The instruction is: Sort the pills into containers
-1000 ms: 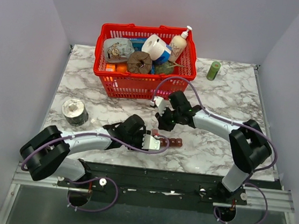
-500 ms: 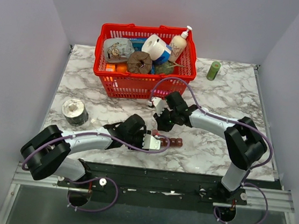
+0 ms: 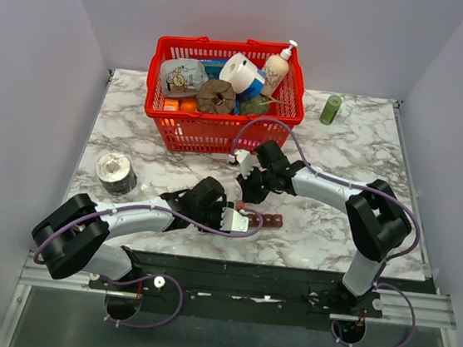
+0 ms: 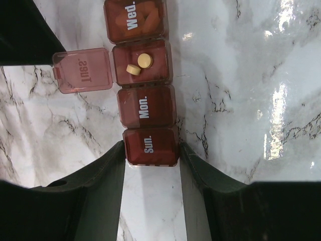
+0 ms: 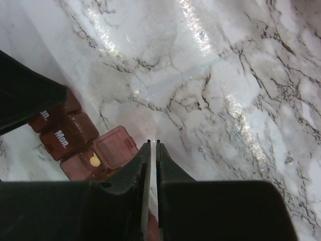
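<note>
The dark red-brown pill organizer [image 4: 145,108] lies on the marble near the front edge, also visible in the top view [image 3: 270,221]. My left gripper [image 4: 151,150] is shut on its "Sun." end compartment. The "Mon." and "Wed." lids are closed. The compartment between them stands open with its lid [image 4: 83,70] folded aside, and two yellow pills [image 4: 144,60] lie inside. My right gripper [image 5: 153,143] is shut with nothing visible between its tips. It hovers just beside that open lid [image 5: 115,146], and one pill [image 5: 94,160] shows in this view.
A red mesh basket [image 3: 219,134] full of household items stands at the back centre. A small green bottle [image 3: 331,109] stands at the back right. A grey round tin [image 3: 116,173] sits at the left. The table's front edge runs just below the organizer.
My right gripper has barely moved, staying over the organizer. The left gripper and the organizer have not moved.
</note>
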